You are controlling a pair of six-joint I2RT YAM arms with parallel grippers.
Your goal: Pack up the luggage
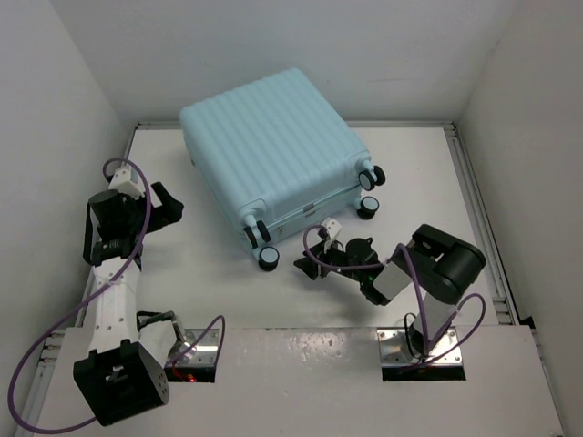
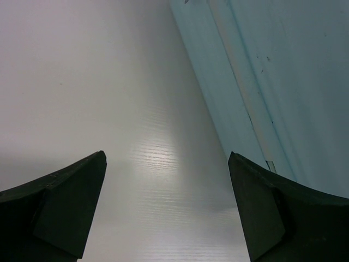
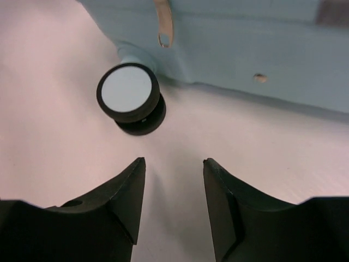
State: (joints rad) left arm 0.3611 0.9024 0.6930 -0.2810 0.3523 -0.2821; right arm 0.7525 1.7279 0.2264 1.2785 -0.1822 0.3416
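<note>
Two hands over the worktop [image 1: 191, 291], only the right one low, neither holding anything. Left hand [image 1: 171, 208] at the left of the top view, spread as wide as can be, nothing between its fingers but bare white surface. Right hand [image 1: 305, 262] at lower middle, partly parted, also gripping nothing.

Luggage [image 1: 269, 150] flat and closed in the upper middle of the top view, ribbed shell up. Long axis apparently from the wheeled end at lower middle up toward the upper left, though hard to call, the outline being close to square from above.

Seen from the left hand, the case lies to the right, its pale side wall filling the upper right of the left wrist view, just beside the right finger. Seen from the right hand, straight ahead: a black wheel [image 3: 130, 95] at upper left of the right wrist view, near the left finger but apart from it, and a metal zip pull [image 3: 163, 24] hanging at top middle. Right hand clearly the nearer; the right faces the wheeled end, the left the long side.

Probably the zip end matters most next, and there the right hand looks better placed. No way to tell what sits inside.
</note>
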